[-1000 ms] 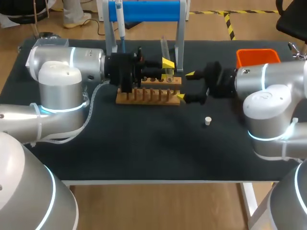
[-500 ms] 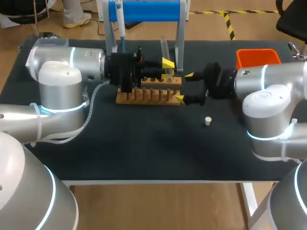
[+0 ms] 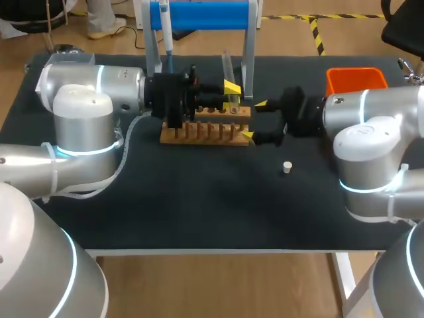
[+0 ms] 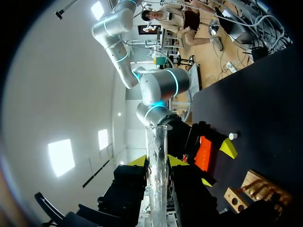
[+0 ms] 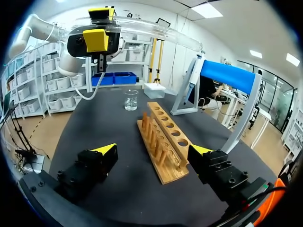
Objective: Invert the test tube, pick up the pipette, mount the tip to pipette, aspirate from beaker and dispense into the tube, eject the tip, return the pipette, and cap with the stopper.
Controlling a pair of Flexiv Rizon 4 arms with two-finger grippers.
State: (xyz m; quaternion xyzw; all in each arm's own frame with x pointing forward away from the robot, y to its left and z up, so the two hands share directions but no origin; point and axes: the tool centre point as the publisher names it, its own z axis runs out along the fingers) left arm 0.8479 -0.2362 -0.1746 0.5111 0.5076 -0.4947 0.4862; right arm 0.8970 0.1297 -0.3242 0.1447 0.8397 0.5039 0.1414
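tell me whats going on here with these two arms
The left hand grips a glass test tube above the wooden rack. The right hand is open and empty beside the end of that rack. The pipette hangs on its stand and the stopper lies on the table, so those steps are not yet done.

Probably a laboratory: a wooden tube rack [image 3: 207,130], glass beaker [image 5: 131,100] and pipette stand [image 3: 205,13] sit on the table [image 3: 199,205].
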